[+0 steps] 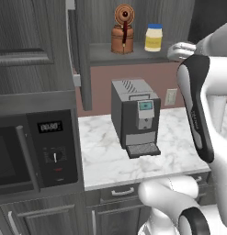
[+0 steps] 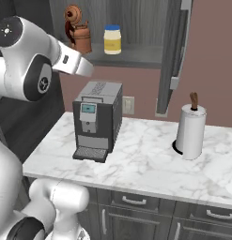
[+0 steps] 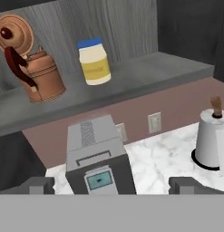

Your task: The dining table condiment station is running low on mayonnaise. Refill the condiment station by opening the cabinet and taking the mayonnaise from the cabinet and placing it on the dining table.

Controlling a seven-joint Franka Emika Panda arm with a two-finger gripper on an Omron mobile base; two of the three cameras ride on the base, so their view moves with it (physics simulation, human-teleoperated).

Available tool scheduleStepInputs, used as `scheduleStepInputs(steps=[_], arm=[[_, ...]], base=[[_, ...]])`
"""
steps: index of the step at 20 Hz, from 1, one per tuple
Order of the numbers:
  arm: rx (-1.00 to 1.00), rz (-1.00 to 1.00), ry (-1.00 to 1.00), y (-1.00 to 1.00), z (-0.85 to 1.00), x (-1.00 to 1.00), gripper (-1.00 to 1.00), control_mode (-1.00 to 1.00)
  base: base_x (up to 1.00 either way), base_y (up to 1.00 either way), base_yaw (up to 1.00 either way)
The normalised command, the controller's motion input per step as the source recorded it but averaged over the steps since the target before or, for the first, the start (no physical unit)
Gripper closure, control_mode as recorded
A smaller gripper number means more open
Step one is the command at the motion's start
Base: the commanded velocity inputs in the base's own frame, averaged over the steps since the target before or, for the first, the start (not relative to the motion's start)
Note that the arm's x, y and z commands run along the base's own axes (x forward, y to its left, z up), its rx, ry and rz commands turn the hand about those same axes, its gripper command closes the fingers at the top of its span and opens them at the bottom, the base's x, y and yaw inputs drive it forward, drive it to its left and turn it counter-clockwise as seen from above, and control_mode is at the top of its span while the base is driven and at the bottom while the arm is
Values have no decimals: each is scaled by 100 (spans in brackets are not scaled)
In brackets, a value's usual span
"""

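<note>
Cabinet point(image 1: 82, 50) door stands open, swung out to the side w/ its long silver bar handle point(image 2: 175, 56) showing edge-on. Inside, on the lower shelf point(image 3: 131, 79), the mayonnaise point(image 3: 94, 61) sits upright, blue lid on, just right of a copper kettle point(image 3: 34, 68) but not touching it; in left base view same pair, mayonnaise point(image 1: 153, 37) right of kettle point(image 1: 122, 31). Gripper point(image 3: 111, 183) wide open, nothing btwn its fingertips point(image 3: 40, 183), holding nothing; it hangs in the air over the counter, well short of the shelf, pointed toward the cabinet interior. Below the shelf, on the marble counter point(image 2: 145, 164), a grey coffee machine point(image 2: 95, 119) stands near the back wall by a wall outlet point(image 2: 128, 105). Further right on the counter, paper towel roll point(image 2: 190, 130) upright on its holder. Microwave point(image 1: 27, 151) built in at far left. Drawer fronts point(image 2: 136, 200) w/ short curved handles under the counter.
</note>
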Motion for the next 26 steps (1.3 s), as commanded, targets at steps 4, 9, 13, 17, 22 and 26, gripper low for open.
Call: scheduleStepInputs(steps=[4,9,13,17,22,26], arm=[[0,1,-2,0,26,51,-100,-100],[0,5,-18,-7,-12,52,-100,-100],[0,5,-1,0,4,63,-100,-100],[-6,1,0,0,36,49,-100,-100],[-22,0,0,-6,34,9,-100,-100],[-10,0,-6,3,0,1,-100,-100]], base=[[0,0,0],[0,0,0],[0,0,0],[0,0,0],[0,0,0],[0,0,0]])
